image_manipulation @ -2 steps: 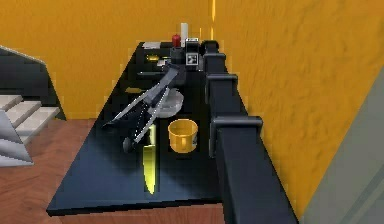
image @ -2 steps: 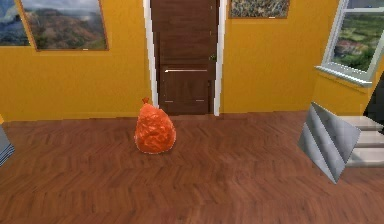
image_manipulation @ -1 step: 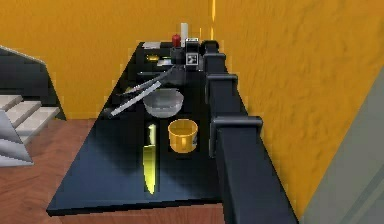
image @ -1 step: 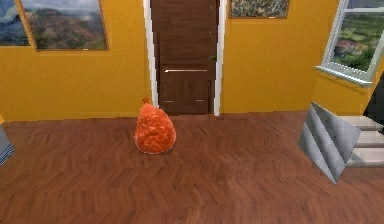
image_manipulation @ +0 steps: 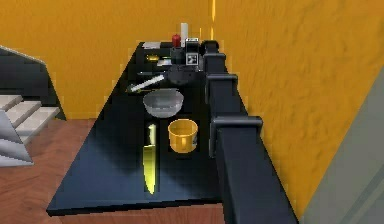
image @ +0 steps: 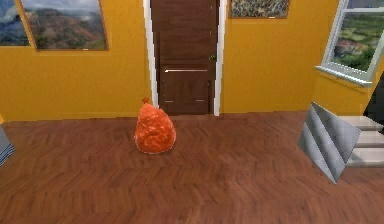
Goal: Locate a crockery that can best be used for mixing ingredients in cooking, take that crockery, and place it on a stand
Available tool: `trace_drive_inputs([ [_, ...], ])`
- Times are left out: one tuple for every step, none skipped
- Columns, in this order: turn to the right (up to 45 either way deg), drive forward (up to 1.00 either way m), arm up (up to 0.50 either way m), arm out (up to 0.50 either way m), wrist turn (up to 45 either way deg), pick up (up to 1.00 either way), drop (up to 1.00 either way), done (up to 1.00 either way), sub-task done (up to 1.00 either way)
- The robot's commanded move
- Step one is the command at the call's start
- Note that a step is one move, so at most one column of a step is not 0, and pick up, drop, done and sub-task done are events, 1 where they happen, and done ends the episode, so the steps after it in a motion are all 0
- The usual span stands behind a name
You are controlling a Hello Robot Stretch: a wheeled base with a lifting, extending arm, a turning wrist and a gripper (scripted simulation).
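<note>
Bowl (image_manipulation: 163,100) sits close by the gripper (image_manipulation: 148,84); can't tell whether it holds anything. Best take the rim squarely, avoiding the cup (image_manipulation: 182,136).

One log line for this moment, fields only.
grey bowl on black table | yellow cup beside it | gripper past the bowl, load unclear

The arm (image_manipulation: 238,140) is a dark, square, stepped bar. White black-marked squares (image_manipulation: 190,60) and a dark thin-fingered gripper (image_manipulation: 148,82) end it.

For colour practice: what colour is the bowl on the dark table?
The bowl is grey; best in the arm side view.
</note>
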Motion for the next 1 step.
trace_drive_inputs([
  [0.0,0.0,0.0,0.0,18.0,0.0,0.0,0.0,0.0],
])
